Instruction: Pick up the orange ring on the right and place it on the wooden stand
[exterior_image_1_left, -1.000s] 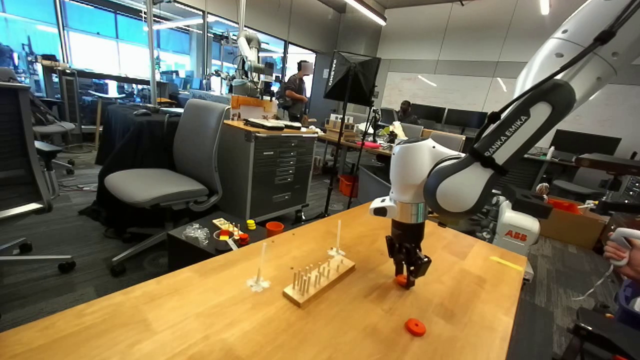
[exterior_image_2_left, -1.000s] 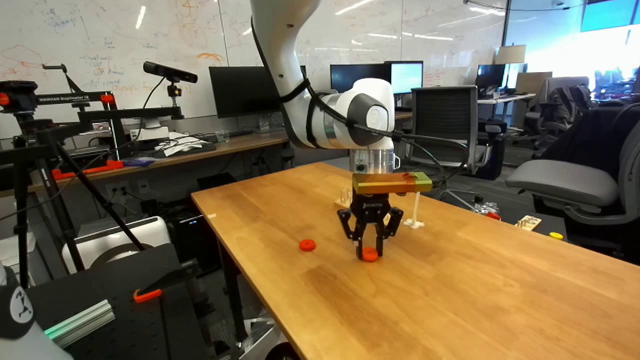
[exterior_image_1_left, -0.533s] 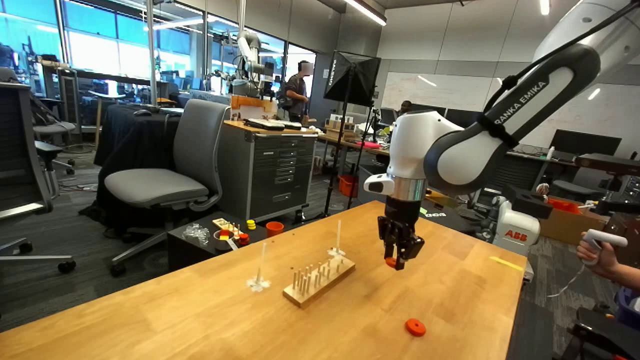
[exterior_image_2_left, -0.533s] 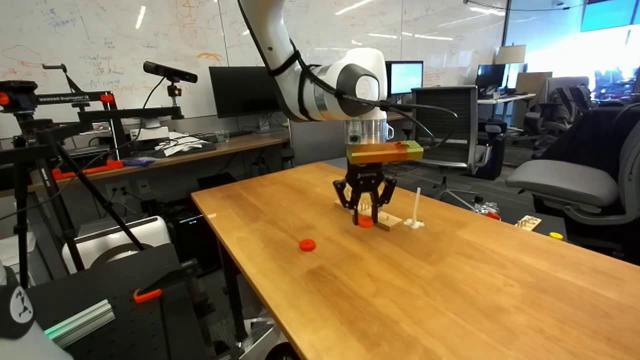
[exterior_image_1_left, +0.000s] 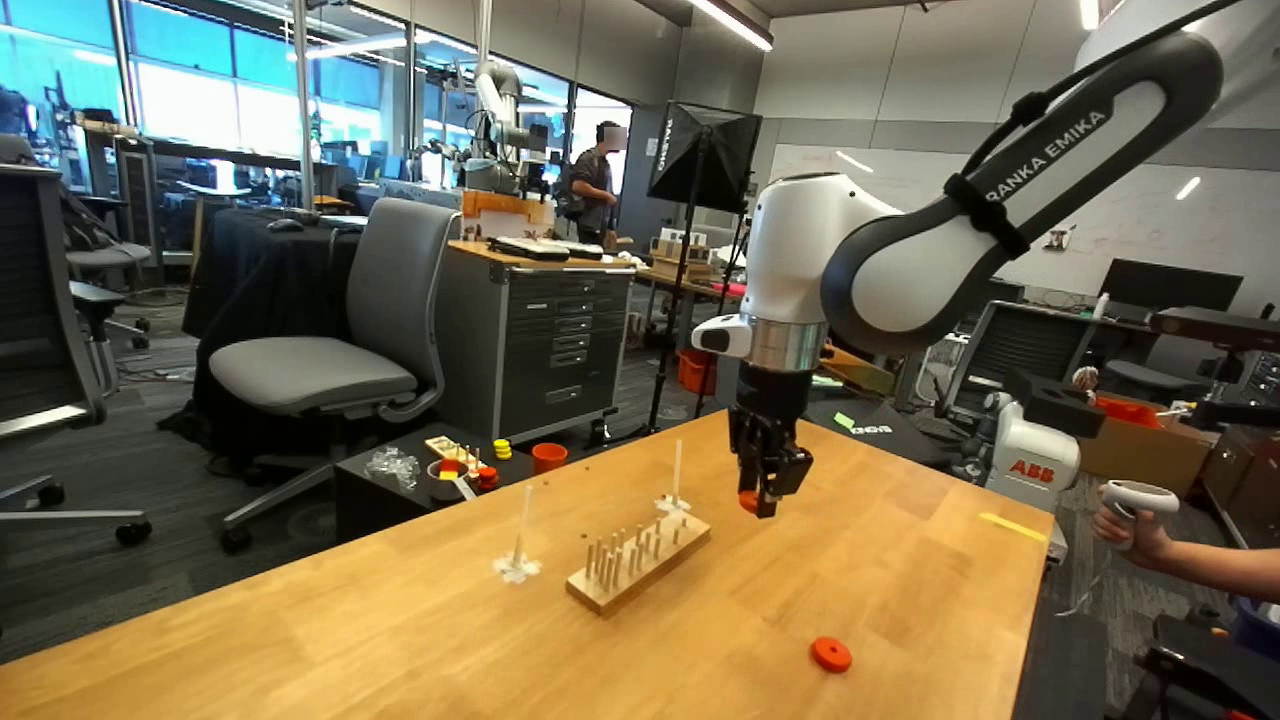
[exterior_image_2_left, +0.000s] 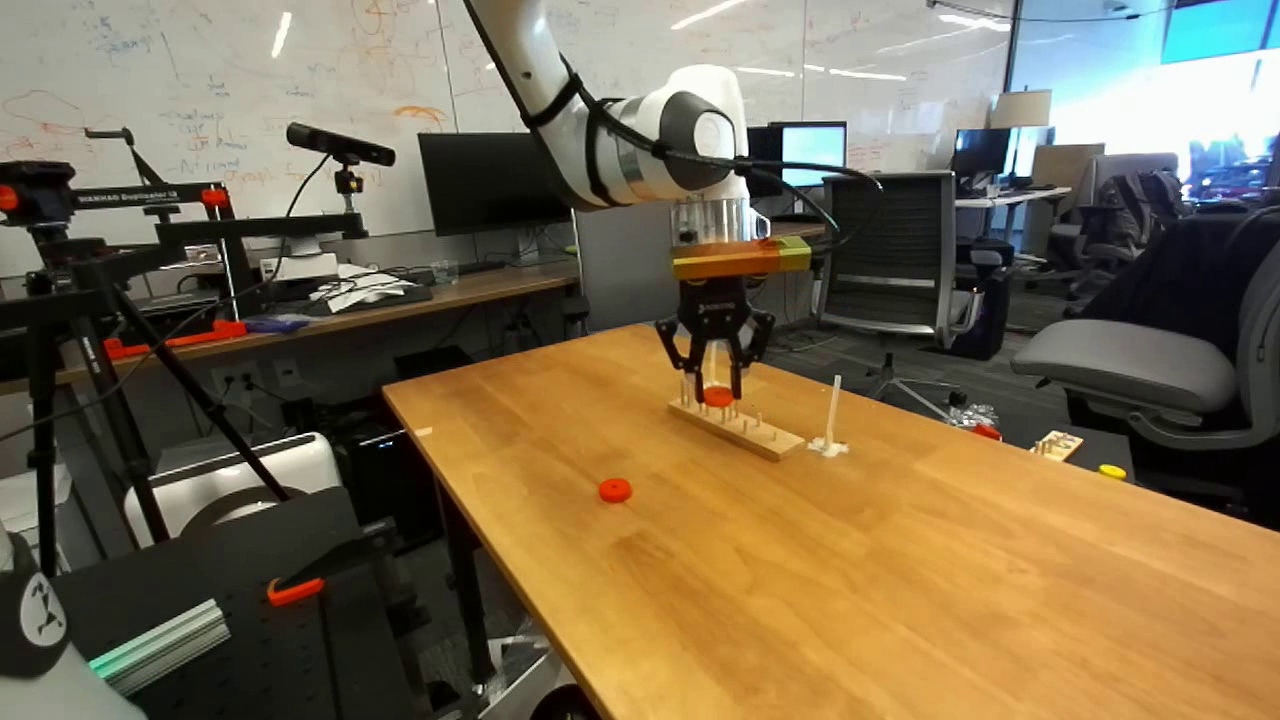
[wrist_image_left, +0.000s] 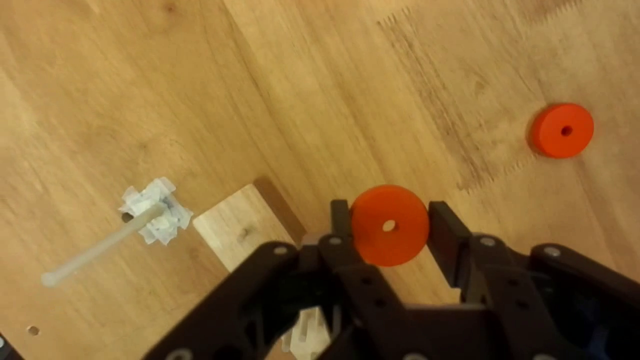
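Around me, a grey chair (exterior_image_1_left: 395, 310) stands near a drawer cabinet (exterior_image_1_left: 560, 350) on dark floor (exterior_image_1_left: 150, 400), with bright windows (exterior_image_1_left: 185, 100) beyond; a ceiling light (exterior_image_1_left: 735, 22) glows overhead, and a scribbled whiteboard (exterior_image_2_left: 390, 75) lines the wall (exterior_image_2_left: 398, 250).

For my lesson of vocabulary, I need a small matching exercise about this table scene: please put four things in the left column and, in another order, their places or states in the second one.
Things
1. Jaws
2. Wooden stand
3. Thin upright rods
4. Yellow strip

Places and states
A. Flat on the table, near its corner
B. Closed on an orange ring
C. White patches around the base
D. Bearing many short pegs

Pairs: 1-B; 2-D; 3-C; 4-A
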